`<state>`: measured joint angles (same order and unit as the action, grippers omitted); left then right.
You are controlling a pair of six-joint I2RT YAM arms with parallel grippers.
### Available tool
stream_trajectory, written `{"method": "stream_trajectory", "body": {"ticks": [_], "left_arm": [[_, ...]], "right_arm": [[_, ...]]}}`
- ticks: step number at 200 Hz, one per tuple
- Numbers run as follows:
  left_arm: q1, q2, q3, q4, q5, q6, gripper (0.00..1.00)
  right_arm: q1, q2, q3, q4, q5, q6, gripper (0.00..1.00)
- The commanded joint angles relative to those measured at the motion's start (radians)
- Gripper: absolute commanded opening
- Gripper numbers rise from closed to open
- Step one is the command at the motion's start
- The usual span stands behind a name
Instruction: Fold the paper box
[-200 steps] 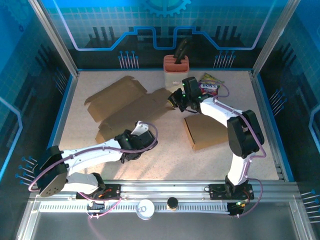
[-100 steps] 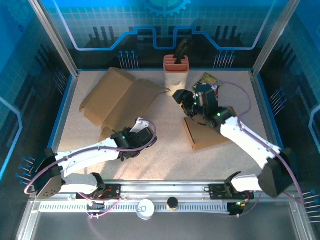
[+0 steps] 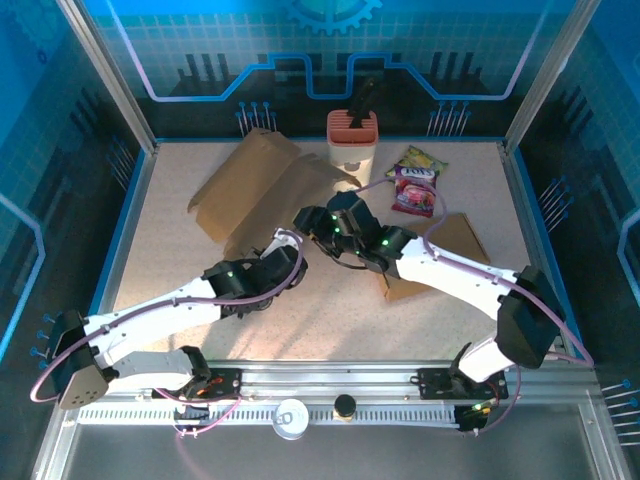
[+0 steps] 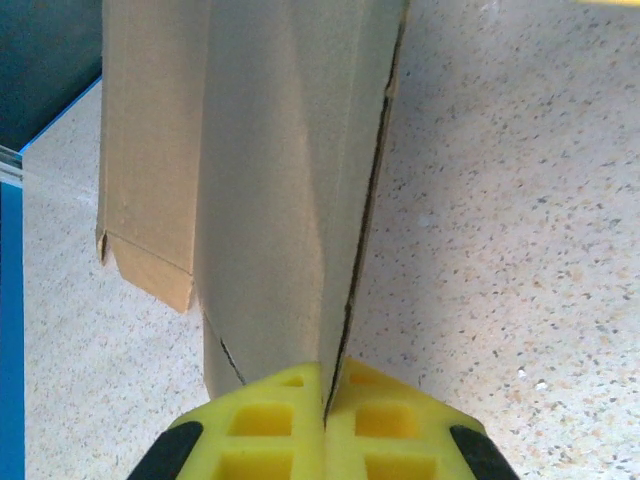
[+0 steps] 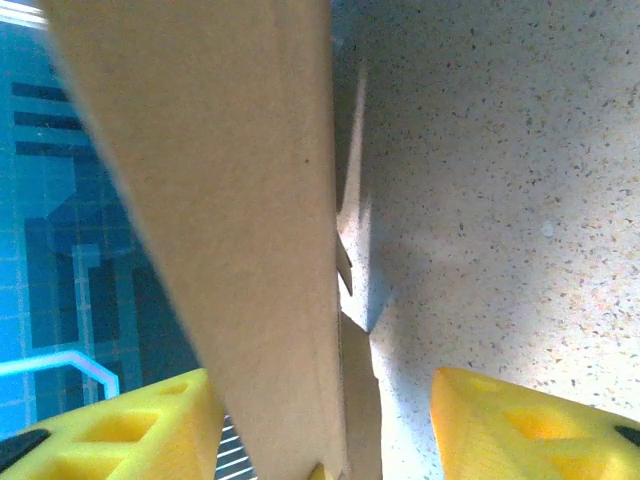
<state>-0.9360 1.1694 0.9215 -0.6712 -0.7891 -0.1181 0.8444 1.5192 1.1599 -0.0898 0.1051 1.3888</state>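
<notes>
**Paper box gripped at one edge, no fold completed yet**

In the top external view, the paper box [image 3: 262, 188] is seen as an unfolded brown blank at the back left of the table [image 3: 330, 320]. Its near end is met by the left gripper [image 3: 286, 266] and the right gripper [image 3: 314, 222], and a second cardboard piece [image 3: 445, 245] lies under the right arm. In the left wrist view, the left gripper [image 4: 325, 405] is clamped tight on the blank's edge, with the board pinched between its pads. In the right wrist view, the right gripper [image 5: 320, 440] is spread wide with nothing held: a raised panel stands between its fingers, close to one and apart from the other. The task is judged to be at an early stage, with the panels partly lifted and the walls and flaps left to be formed.
</notes>
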Motion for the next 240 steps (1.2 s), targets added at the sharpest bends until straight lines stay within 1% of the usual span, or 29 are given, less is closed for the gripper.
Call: {"method": "stream_trajectory", "body": {"ticks": [1,18,82,116,134,153,169,187,212,217,224,233,240], "left_arm": [[0.003,-0.004,0.044,0.000,0.026,0.040,0.00],[0.003,0.003,0.057,-0.008,0.020,0.041,0.00],[0.004,0.042,0.089,-0.021,0.005,0.040,0.00],[0.005,0.052,0.094,-0.022,-0.002,0.037,0.00],[0.003,0.055,0.097,-0.021,-0.004,0.034,0.00],[0.004,0.053,0.102,-0.019,-0.003,0.035,0.00],[0.003,0.052,0.106,-0.020,-0.002,0.036,0.00],[0.004,0.050,0.109,-0.021,-0.002,0.037,0.00],[0.003,0.046,0.109,-0.022,-0.004,0.036,0.00],[0.002,0.044,0.109,-0.022,-0.005,0.034,0.00],[0.003,0.039,0.109,-0.026,-0.010,0.027,0.08],[0.003,0.025,0.111,-0.034,-0.017,0.006,0.26],[0.003,0.006,0.112,-0.040,-0.024,-0.018,0.36]], "right_arm": [[0.023,0.030,0.063,-0.020,0.071,0.026,0.56],[0.031,0.051,0.083,-0.042,0.078,0.033,0.55],[0.042,0.054,0.070,-0.054,0.092,0.052,0.28],[0.042,0.040,0.069,-0.064,0.087,0.050,0.26],[0.042,0.034,0.069,-0.074,0.088,0.049,0.21],[0.040,0.041,0.064,-0.071,0.083,0.055,0.20],[0.039,0.049,0.062,-0.063,0.079,0.061,0.18],[0.039,0.057,0.064,-0.058,0.074,0.067,0.13],[0.039,0.052,0.057,-0.048,0.079,0.074,0.00],[0.038,0.049,0.054,-0.047,0.078,0.077,0.00],[0.040,0.044,0.050,-0.040,0.079,0.079,0.00],[0.041,0.034,0.044,-0.030,0.081,0.081,0.00],[0.041,0.025,0.040,-0.023,0.081,0.081,0.00]]}}
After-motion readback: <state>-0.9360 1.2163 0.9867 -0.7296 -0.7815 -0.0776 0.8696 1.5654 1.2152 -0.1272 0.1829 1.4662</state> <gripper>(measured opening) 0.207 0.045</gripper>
